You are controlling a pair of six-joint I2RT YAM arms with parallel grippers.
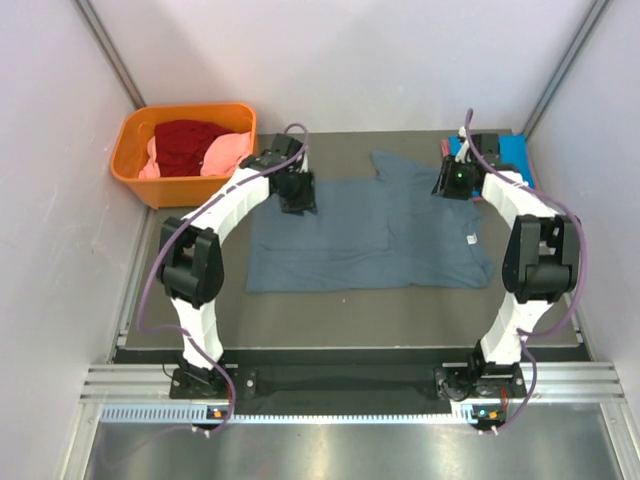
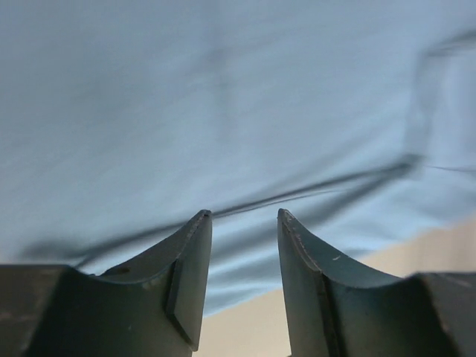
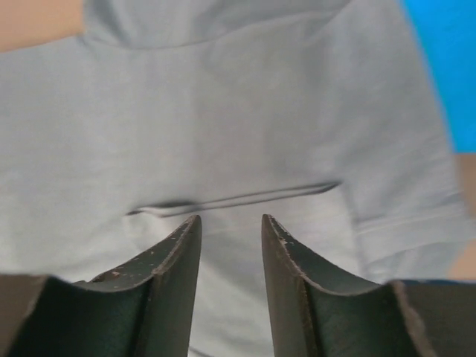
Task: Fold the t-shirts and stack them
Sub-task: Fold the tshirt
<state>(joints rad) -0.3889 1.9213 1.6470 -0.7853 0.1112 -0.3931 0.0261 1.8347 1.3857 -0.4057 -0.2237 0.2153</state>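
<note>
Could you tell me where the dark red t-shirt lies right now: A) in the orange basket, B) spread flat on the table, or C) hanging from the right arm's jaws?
A: the dark red t-shirt lies bunched inside the orange basket at the table's far left corner.

Plain white walls point(image 1: 330, 60), dark grey tabletop point(image 1: 350, 315), aluminium rail point(image 1: 130, 380) in front

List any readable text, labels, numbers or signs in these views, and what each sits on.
No legible text in any view.
The white tag on the grey-blue t-shirt: too small to read.
The orange basket: no print visible on it.
Both wrist views: plain cloth only, blurred, no print.
</note>
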